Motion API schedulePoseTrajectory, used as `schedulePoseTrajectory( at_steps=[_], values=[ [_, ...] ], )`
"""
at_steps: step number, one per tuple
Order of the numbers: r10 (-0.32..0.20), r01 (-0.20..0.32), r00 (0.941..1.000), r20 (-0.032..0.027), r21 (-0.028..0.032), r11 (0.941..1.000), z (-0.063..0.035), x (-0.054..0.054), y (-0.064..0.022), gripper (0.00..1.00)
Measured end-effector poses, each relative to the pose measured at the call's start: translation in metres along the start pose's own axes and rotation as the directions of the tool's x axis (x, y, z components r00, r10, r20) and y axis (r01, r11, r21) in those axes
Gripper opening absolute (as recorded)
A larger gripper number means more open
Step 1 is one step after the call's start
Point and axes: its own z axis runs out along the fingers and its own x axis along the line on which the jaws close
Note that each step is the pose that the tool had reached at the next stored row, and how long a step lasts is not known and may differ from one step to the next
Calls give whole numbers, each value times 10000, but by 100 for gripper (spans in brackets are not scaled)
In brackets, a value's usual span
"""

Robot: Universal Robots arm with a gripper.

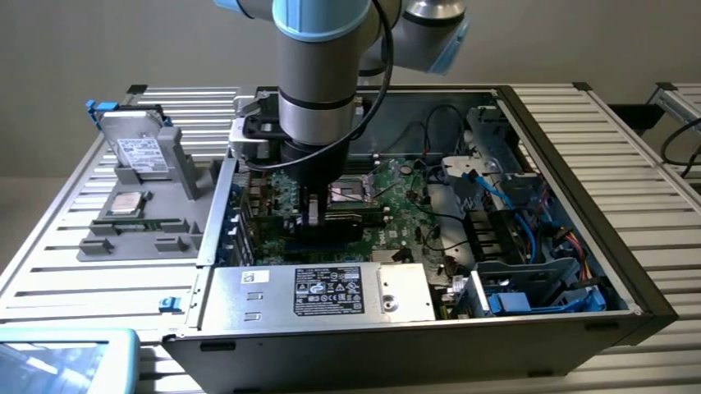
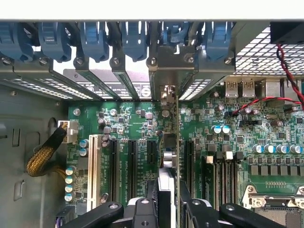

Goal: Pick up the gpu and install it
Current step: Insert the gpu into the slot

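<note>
On the exterior view's left I see the grey parts fixture (image 1: 143,217) with the silver white-labelled hard drive (image 1: 139,153) standing in it, well apart from the work. Right of that, the open PC case (image 1: 570,246) with the power supply (image 1: 318,291) along its near edge.

The gripper (image 1: 312,215) is down inside the case over the motherboard (image 1: 411,193). In the wrist view the gripper (image 2: 167,202) has its fingers partway closed, pinching the gpu (image 2: 170,156) by its top edge. The card hangs edge-on, upright, silver end bracket (image 2: 172,71) against the rear slot wall, just right of the white PCI slot (image 2: 93,166) and the black expansion slots (image 2: 132,164). I can't tell whether its connector edge is already in a slot.

Handling, my read: light, stiff, but fragile. Bare board, small components and fan don't like squeeze or twist. Hold by the board's top edge near the middle, keep it plumb; any tilt could jam or stress the slot.
</note>
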Motion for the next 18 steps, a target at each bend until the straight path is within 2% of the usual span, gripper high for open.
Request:
schedulePoseTrajectory(
  at_steps=[8, 18],
  values=[
    [2, -2, 10000, -26, 0, 10000, -1, -32, 0, 28],
    [1, -1, 10000, -29, 13, 10000, 3, -34, 10, 28]
  ],
)
